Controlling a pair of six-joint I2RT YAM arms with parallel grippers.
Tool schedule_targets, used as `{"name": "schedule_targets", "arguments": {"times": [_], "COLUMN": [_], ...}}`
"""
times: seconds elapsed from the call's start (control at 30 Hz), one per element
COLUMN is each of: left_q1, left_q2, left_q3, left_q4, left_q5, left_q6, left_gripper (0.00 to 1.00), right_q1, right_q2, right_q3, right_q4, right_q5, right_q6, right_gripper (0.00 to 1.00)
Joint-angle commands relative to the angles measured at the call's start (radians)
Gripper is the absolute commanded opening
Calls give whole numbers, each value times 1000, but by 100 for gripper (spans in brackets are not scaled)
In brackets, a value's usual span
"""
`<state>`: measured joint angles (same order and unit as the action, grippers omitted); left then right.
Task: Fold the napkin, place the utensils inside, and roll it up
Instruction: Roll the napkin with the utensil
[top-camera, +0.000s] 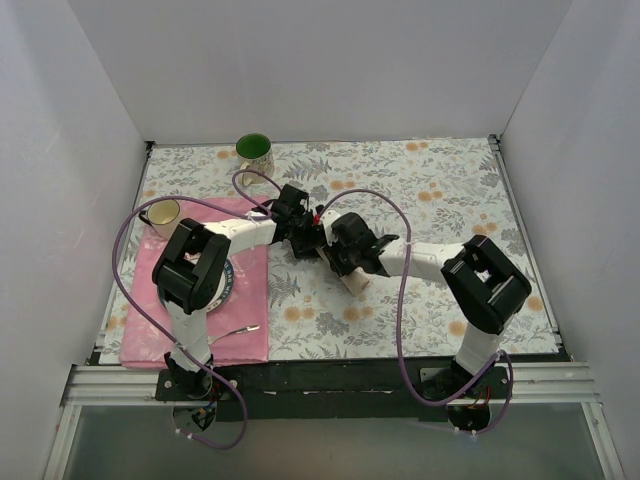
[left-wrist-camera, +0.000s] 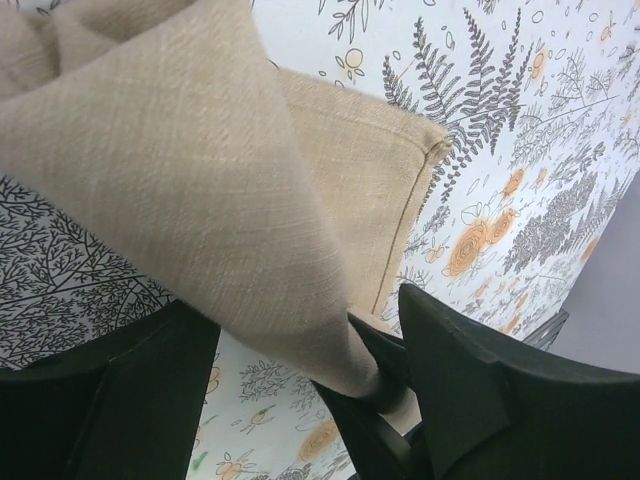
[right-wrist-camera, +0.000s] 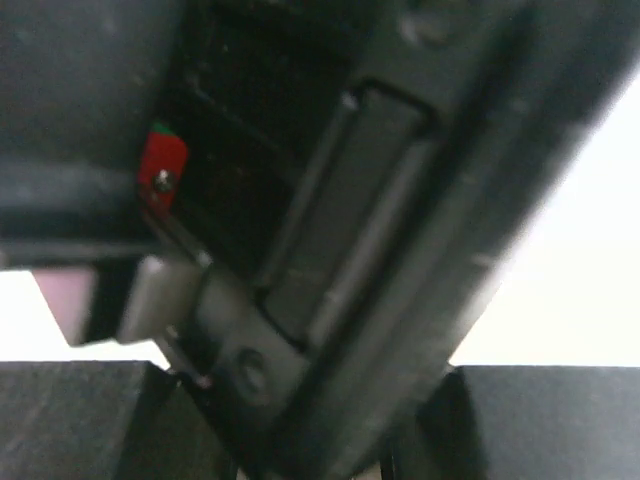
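The tan napkin (left-wrist-camera: 200, 170) hangs in a loose fold across the left wrist view, one hemmed corner lying on the floral tablecloth (left-wrist-camera: 520, 130). My left gripper (left-wrist-camera: 305, 330) is open, its jaws wide on either side of the cloth. My right gripper's dark fingers (left-wrist-camera: 385, 425) pinch the napkin's lower tip. In the top view both grippers meet mid-table, left gripper (top-camera: 298, 232) and right gripper (top-camera: 335, 252), with a beige napkin end (top-camera: 355, 283) showing below them. One slim silver utensil (top-camera: 237, 329) lies on the pink placemat (top-camera: 250, 300). The right wrist view is blurred and filled by the other arm.
A plate (top-camera: 228, 283) on the placemat is partly under the left arm. A cream mug (top-camera: 163, 212) stands at the placemat's far corner. A green-lined mug (top-camera: 254, 150) stands at the back. White walls enclose the table.
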<state>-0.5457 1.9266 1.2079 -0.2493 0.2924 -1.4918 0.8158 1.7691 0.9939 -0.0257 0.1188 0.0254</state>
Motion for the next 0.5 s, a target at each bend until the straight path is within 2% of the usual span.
{"name": "schedule_targets", "arguments": {"times": [0.0, 0.27, 0.47], "left_q1": [-3, -5, -33], "left_q2": [-14, -3, 12], "left_q3": [-16, -11, 10], "left_q4": [-79, -71, -139], "left_q5": [-52, -41, -142], "left_q6": [39, 7, -10], "left_gripper": [72, 73, 72], "right_q1": [-81, -200, -268], "right_q2": [-16, -25, 33], "right_q3": [-57, -127, -149], "right_q4": [17, 141, 233], "right_q5": [-281, -559, -707], "right_q6": [87, 182, 258], "right_gripper": [31, 33, 34]}}
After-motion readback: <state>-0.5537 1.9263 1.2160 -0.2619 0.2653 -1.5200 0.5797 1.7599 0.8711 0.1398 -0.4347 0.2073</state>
